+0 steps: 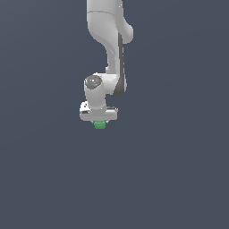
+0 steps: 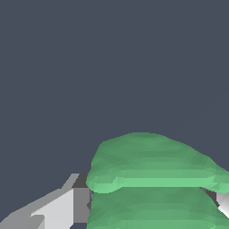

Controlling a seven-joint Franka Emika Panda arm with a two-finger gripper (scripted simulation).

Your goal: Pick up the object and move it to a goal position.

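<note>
Currently the gripper [image 1: 99, 121] is clamped on the green block [image 1: 100, 125] at the centre of the exterior view. Transport step appears in hand. No goal marker is visible; next move requires steady carriage without loosening the jaws.

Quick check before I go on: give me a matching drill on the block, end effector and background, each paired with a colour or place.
Things:
1. block
2. end effector
3. background

Descriptions:
A. plain dark grey-blue
B. white, directly above the block in the exterior view
C. bright green, between the fingers in the wrist view

Pairs: 1-C, 2-B, 3-A
</note>
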